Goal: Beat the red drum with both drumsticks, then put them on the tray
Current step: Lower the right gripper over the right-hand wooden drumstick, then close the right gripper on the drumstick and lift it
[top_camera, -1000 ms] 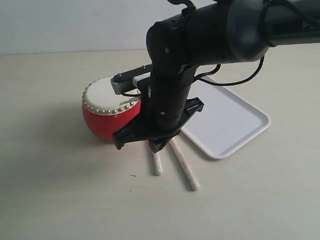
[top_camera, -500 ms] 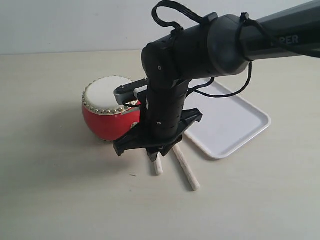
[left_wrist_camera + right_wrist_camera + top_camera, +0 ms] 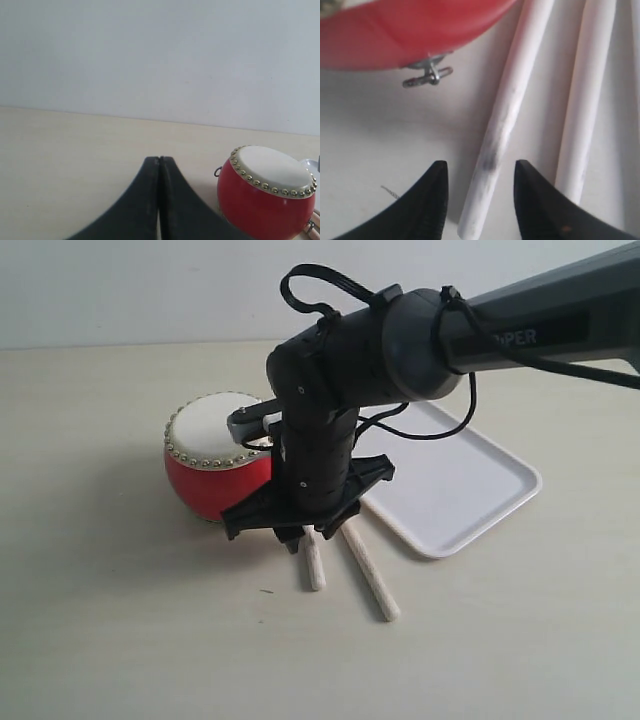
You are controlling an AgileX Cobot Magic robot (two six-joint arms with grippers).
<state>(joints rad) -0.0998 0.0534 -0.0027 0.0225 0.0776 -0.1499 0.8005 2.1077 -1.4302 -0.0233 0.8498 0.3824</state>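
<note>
Red drum (image 3: pixel 215 465): it sat upright on the table (image 3: pixel 120 620), cream head up, with its small metal ring (image 3: pixel 427 75) hanging low on the side toward the sticks.
Drumsticks: 2, both lying flat on the table just beside the drum's base, between the drum and the tray. The near stick (image 3: pixel 505 125) showed a dark smudge along its shaft, and the far stick (image 3: pixel 585 100) lay close alongside it. In the exterior view their free ends fanned apart toward the camera.
Tray (image 3: pixel 470 480): it was white, lay past the sticks on the right arm's side, and carried neither stick.
Right gripper (image 3: pixel 480 170): it was low over the table with its jaws parted wide, 1 finger on each side of the near stick's end. It had not closed on the stick, and whether the pads touched the wood could not be told.
Left gripper (image 3: pixel 159 165): its jaws were pressed together with nothing between them. It was well apart from the drum and out of the exterior view.
Progress: early by the look of it. No stick was in either gripper, so no beating could yet begin.
Left to do: probably grasp 1 stick per arm, beat the drumhead, then lay both sticks on the tray.
Step in hand: most likely the right arm's pickup of the near stick.
</note>
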